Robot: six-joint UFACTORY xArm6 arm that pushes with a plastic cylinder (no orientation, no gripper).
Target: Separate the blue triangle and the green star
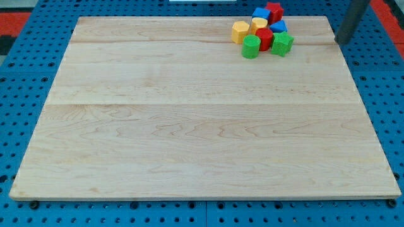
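Observation:
The blocks sit in one tight cluster near the board's top right. The blue triangle (278, 27) lies at the cluster's right side. The green star (282, 43) sits just below it, touching or nearly touching it. My tip (341, 41) rests at the board's right edge, well to the right of the green star, touching no block. The rod rises from it toward the view's top right corner.
In the same cluster are a red star (274, 11), a blue cube (261, 13), a yellow block (259, 25), an orange-yellow hexagon (240, 31), a red block (264, 38) and a round green block (251, 46). The wooden board (189, 126) lies on a blue pegboard.

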